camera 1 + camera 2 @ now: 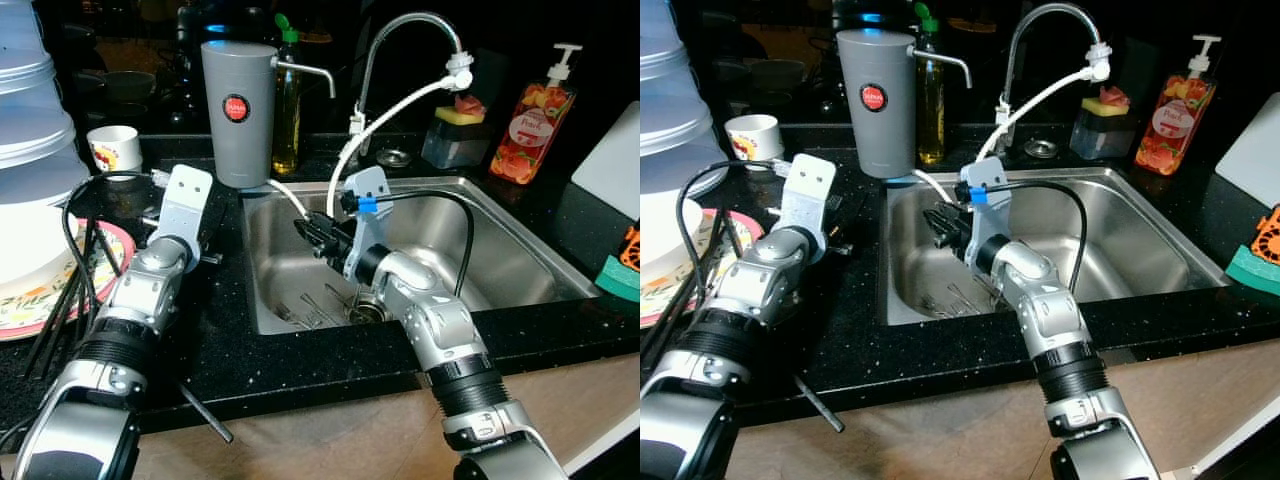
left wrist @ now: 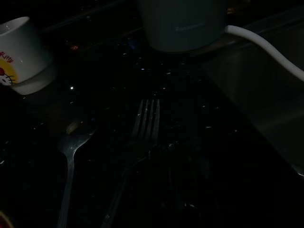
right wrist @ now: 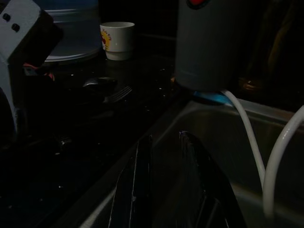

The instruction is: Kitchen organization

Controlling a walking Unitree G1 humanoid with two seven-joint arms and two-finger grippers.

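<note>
A fork and a spoon lie side by side on the black counter, between the sink and a white cup. My left arm reaches over that counter, its wrist just short of them. The left wrist view is too dark to make out the fingers. My right gripper is held level above the steel sink near its left wall. It is open, its fingers a narrow gap apart and holding nothing. Several forks lie on the sink floor beside the drain.
A grey canister with a white hose stands behind the sink's left corner, beside an oil bottle and the faucet. Stacked white bowls, a patterned plate and black sticks crowd the left. A soap bottle stands at the back right.
</note>
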